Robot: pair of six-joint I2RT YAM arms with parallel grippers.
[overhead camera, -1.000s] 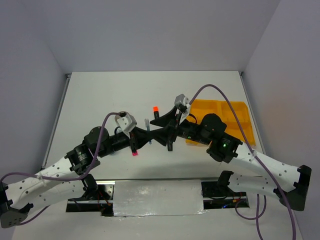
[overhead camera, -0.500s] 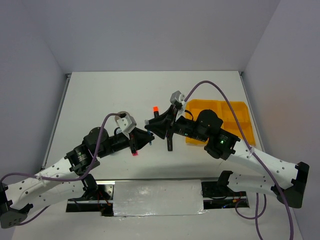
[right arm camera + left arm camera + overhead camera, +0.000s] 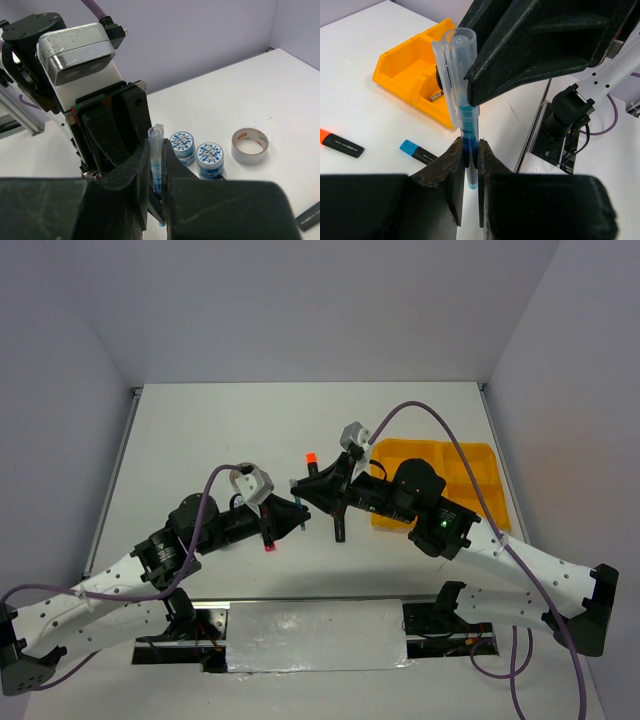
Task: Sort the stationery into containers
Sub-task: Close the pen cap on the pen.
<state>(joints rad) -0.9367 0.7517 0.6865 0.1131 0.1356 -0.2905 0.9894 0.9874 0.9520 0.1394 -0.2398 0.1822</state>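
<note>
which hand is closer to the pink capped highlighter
Left. The left hand is right beside the pink-capped highlighter; the right hand is farther off, beyond the blue pen both grip.

A robotics lab bench is showing: plain lilac-grey wall panels (image 3: pixel 300 310) are enclosing the flat white tabletop (image 3: pixel 220 430) at frame centre.

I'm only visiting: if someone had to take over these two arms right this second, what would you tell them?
Left pincer: shut on the blue pen, low on its barrel.
Right pincer: shut on the same pen higher up. It looks like a hand-over.
On the table: orange highlighter, blue highlighter, two round tubs, tape ring.
Yellow tray: one small item inside, too small to name.
Left to do: the pen and all loose pieces go into the tray.
</note>
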